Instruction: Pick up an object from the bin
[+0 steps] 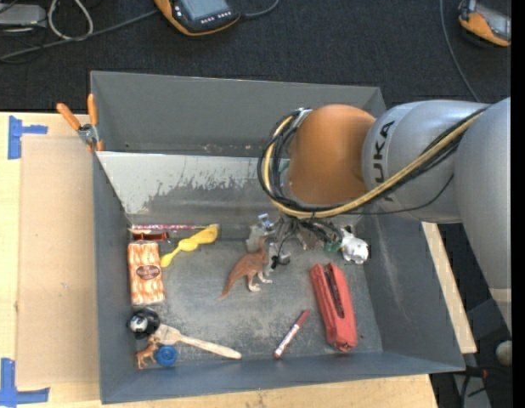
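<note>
Camera view: orange cover (330,155) masks the pincer (273,249), grip unreadable; brown dinosaur (244,273) just below-left of it; arm (432,143) reads KUKA.

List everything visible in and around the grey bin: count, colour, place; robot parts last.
Bin: one, grey, middle.
Toy dinosaur: one, brown, bin centre.
Clamp-like tool: one, red, right.
Pen: one, dark red, front centre.
Packet: one, orange patterned, left.
Wrapped bar: one, red and white, behind packet.
Long toy: one, yellow, back left.
Round thing: one, black, front left.
Stick: one, pale wood, front left.
Cap: one, blue, at stick's end.
Animal figure: one, brown, front-left corner.
Small thing: one, white, back right.
Handheld controllers: two, orange-black, behind bin.
Arm: one, silver, orange cover, from right.
Gripper: one, dark, above dinosaur's head.
</note>
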Action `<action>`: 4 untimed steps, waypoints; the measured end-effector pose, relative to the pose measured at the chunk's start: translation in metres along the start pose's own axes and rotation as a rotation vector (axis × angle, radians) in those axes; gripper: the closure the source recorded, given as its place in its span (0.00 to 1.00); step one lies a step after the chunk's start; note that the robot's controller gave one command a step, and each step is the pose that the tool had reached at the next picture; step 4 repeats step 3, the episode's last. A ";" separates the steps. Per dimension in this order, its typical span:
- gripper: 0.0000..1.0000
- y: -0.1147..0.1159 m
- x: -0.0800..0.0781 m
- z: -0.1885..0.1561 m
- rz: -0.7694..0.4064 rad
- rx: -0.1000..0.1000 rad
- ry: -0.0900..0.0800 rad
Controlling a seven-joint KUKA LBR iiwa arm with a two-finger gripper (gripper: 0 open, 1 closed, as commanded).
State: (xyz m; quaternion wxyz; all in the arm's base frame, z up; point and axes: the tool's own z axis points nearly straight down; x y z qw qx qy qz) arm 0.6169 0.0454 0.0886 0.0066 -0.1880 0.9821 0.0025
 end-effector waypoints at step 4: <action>1.00 -0.065 0.037 0.009 -0.410 -0.002 -0.009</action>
